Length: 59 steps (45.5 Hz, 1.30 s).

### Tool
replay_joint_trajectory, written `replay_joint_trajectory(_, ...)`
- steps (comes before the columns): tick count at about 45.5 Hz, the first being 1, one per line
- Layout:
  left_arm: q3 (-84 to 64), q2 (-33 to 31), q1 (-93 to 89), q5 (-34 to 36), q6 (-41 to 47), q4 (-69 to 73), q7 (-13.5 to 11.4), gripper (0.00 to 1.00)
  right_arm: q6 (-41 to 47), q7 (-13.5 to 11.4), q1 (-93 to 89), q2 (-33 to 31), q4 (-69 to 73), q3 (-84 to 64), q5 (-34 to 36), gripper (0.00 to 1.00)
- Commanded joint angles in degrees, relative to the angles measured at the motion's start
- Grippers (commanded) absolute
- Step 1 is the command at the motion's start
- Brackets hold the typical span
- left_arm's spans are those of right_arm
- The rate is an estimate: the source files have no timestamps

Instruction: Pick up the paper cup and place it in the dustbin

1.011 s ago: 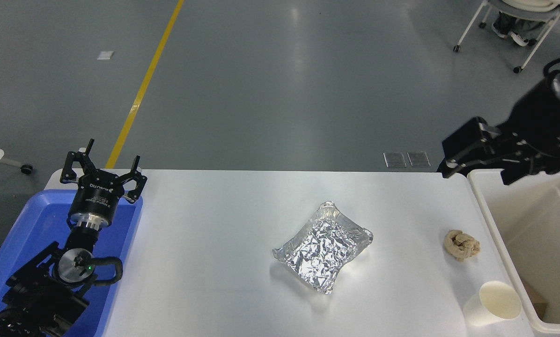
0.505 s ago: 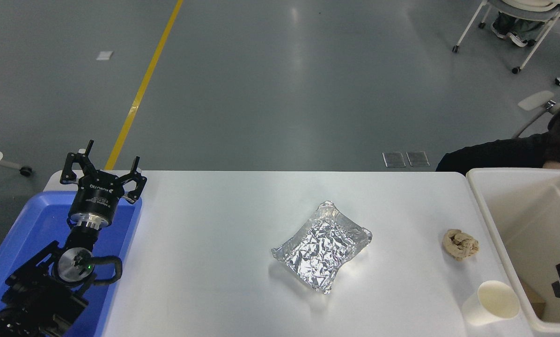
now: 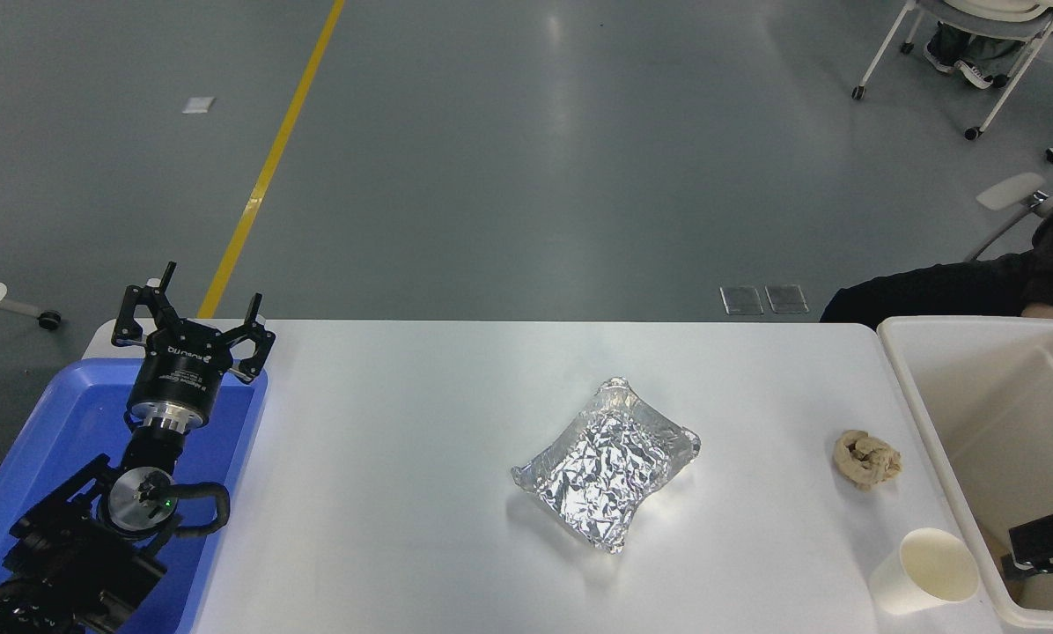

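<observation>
**White paper cup waits at the tub's edge**

White and upright, the paper cup (image 3: 927,571) stands at the lower right of the frame, just beside the dustbin (image 3: 918,414) rim. The right gripper (image 3: 1048,541) shows only as a black block over the bin — fingers unreadable. The left gripper (image 3: 194,330), spread, is parked over the blue tray (image 3: 69,405) at lower left. Risk: a sideways approach could tip the light cup — or squeeze it flat.

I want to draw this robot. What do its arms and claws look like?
The left arm is black, with a silver ring, a round silver joint with a tiny green light, and a looping black cable. The left gripper has thin black fingers and white lettering. Of the right gripper only a black, boxy bit shows.
</observation>
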Motion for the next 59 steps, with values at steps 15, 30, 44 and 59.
replay_joint_trajectory(15,0.08,-0.04,-0.09,-0.01,-0.02,0.0,0.0,1.0,-6.35,0.11,-24.12,9.5,-10.01,19.02,-0.25,1.0)
replay_joint_trajectory(30,0.08,0.05,0.0,-0.01,-0.02,0.0,0.0,1.0,-6.96,1.42,-28.08,10.03,-12.2,21.92,-0.25,0.53)
replay_joint_trajectory(44,0.08,0.05,0.0,-0.01,-0.02,-0.08,0.0,1.0,-7.05,3.36,-28.17,10.65,-12.47,21.84,-1.48,0.0)
replay_joint_trajectory(59,0.08,-0.04,0.0,-0.01,-0.02,0.0,0.0,1.0,-6.97,3.71,-27.73,10.21,-12.47,21.84,-1.48,0.0)
